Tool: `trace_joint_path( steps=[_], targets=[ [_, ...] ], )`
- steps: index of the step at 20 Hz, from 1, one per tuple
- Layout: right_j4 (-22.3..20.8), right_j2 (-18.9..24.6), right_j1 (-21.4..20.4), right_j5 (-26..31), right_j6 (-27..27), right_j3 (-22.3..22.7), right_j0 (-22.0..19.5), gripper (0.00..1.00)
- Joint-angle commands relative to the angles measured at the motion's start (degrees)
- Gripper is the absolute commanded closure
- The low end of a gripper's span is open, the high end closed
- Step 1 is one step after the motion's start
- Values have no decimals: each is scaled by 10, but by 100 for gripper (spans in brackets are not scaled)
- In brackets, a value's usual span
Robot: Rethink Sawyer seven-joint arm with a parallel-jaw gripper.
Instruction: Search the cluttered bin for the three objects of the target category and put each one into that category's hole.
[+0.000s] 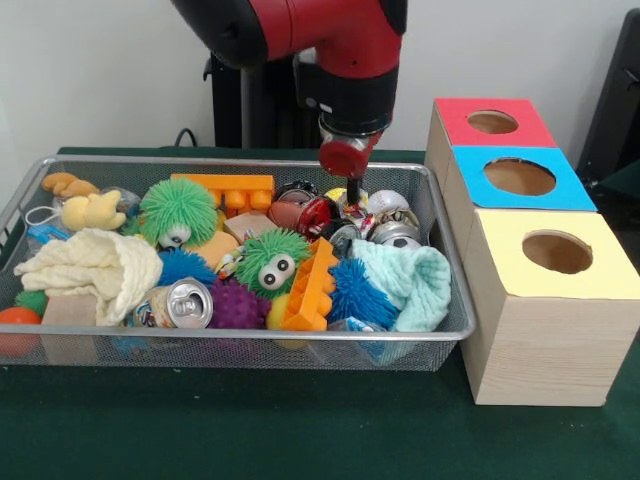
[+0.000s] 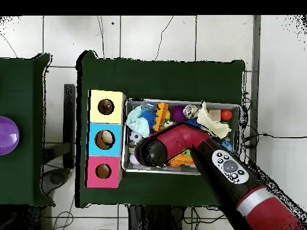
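Note:
The wire mesh bin (image 1: 240, 161) is full of mixed clutter. Small balls and shiny drink cans lie in its far right corner, with a red and dark one (image 1: 308, 212) beside them. My gripper (image 1: 352, 196) hangs straight down from the red arm, its tip among these cans, just left of the silver ones. The yellow-surrounded hole (image 1: 557, 251) is in the nearest pale wooden box, right of the bin. In the overhead view the arm's head (image 2: 153, 152) covers the gripper and these cans. The bin rim (image 2: 183, 101) and the yellow hole (image 2: 106, 106) show there.
The bin also holds green fuzzy balls (image 1: 178, 210), blue and purple spiky balls (image 1: 237, 303), a silver can (image 1: 186, 302), orange bricks (image 1: 311, 285), a cream cloth (image 1: 95, 265) and a mint cloth (image 1: 412, 285). The blue-surrounded hole (image 1: 519, 177) and red-surrounded hole (image 1: 492, 122) lie behind the yellow one.

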Motion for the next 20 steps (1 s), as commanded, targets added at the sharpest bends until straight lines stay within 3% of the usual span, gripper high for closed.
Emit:
trace_joint_path(
  steps=[1,11,15,20],
  targets=[
    [53,55,-60,48,-82,25,-24,100],
    [62,69,-61,14,-65,33,-25,100],
    [106,94,-93,13,-28,54,-24,100],
    [187,122,-165,45,15,74,-14,100]
  ],
)
